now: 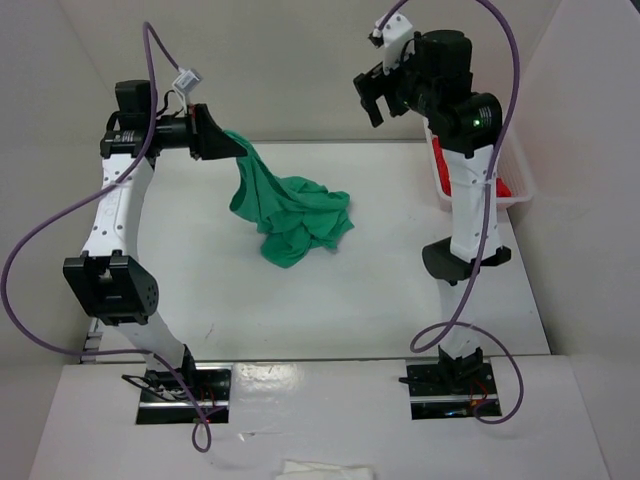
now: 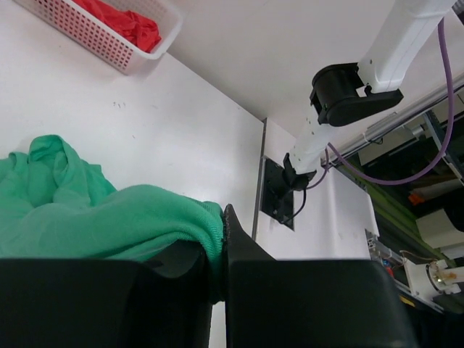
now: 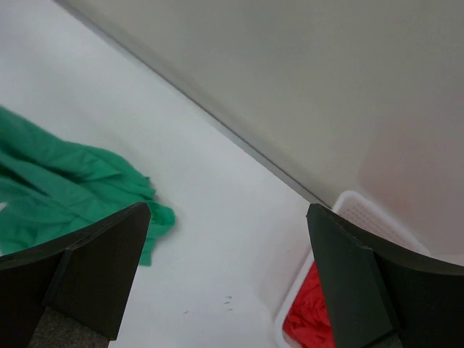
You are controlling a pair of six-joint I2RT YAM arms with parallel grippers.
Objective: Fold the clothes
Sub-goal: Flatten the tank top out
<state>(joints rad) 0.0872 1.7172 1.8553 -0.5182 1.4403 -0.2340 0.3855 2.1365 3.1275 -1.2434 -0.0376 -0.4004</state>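
T-shirt (image 1: 292, 215) 1 | basket (image 2: 94, 40) 1 | left end effector (image 1: 226, 143), right end effector (image 1: 372, 103): 2

White matte worktop (image 1: 340, 300), flat, marked by a few small dark specks. Plain off-white panels enclose it on three sides: back wall (image 1: 300, 70), left side panel (image 1: 40, 150), right side panel (image 1: 590, 140), all bare. Glossy white board (image 1: 330, 420) runs along the near edge and carries a faint glare patch. White plastic lattice basket (image 1: 520, 188) sits at the far right edge of the worktop beside the right panel, with crumpled red cloth (image 2: 123, 22) inside. Light is diffuse and shadows are soft. In the left wrist view, cluttered equipment past the near edge is too blurred to identify.
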